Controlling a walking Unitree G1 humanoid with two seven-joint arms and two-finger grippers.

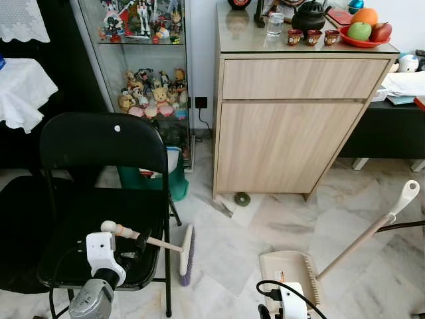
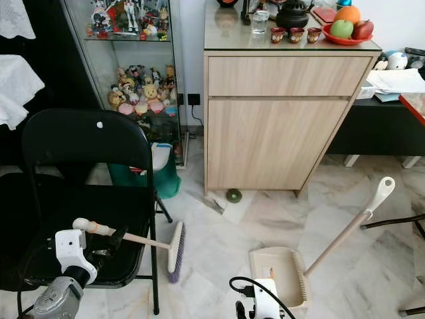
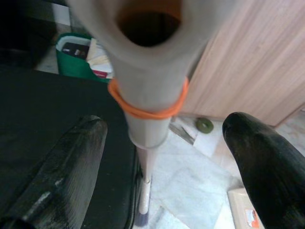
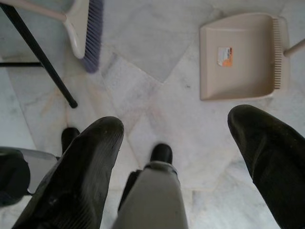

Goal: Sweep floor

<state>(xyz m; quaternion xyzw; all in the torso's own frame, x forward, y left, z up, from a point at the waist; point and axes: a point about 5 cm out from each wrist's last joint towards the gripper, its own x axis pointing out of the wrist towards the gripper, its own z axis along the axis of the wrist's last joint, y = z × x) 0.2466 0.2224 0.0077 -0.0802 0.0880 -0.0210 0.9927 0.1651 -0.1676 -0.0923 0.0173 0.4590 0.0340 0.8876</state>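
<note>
- Down at the near left, the left gripper [image 3: 162, 143] reaches forward over the black folding chair [image 1: 99, 146], its two fingers [image 3: 62, 167] on either side of the broom [image 1: 179, 249] handle (whether they actually press it I cannot tell).
- From there the broom slants right, its bristle head resting on the marble floor [image 1: 292, 226] just beside the chair's front leg.
- Near right, the right gripper [image 4: 176, 148] hangs low with fingers spread wide, grasping nothing.
- Just past it lies the beige dustpan [image 4: 238, 55], its long handle leaning up to the right.
- Farther off, a small green disc [image 1: 242, 198] lies at the foot of the wooden cabinet [image 1: 292, 119].
</note>
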